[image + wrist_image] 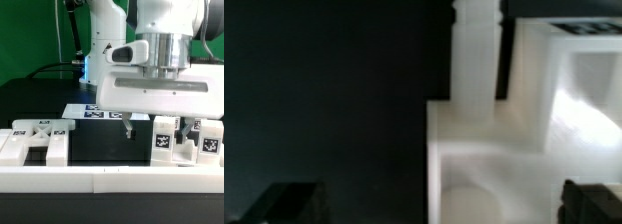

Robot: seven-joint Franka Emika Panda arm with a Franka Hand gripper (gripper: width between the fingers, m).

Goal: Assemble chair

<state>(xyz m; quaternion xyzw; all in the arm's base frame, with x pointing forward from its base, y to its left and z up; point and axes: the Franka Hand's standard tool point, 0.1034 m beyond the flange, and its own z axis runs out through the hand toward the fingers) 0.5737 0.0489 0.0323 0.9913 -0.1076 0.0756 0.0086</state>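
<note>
The chair lies in loose white tagged parts. One group of parts [38, 142] is at the exterior view's left, another group [186, 140] at its right. My gripper [148, 131] hangs low over the inner edge of the right group. In the wrist view my gripper [438, 205] is open, with both dark fingertips [288, 204] far apart. A blurred white chair part [518, 130] lies beneath, covering half the gap between them, and a narrow white piece [478, 45] extends beyond it. Nothing is held.
A long white border wall [110, 178] runs along the front of the black table [95, 145]. The marker board [92, 112] lies behind the gripper. A green backdrop stands at the back.
</note>
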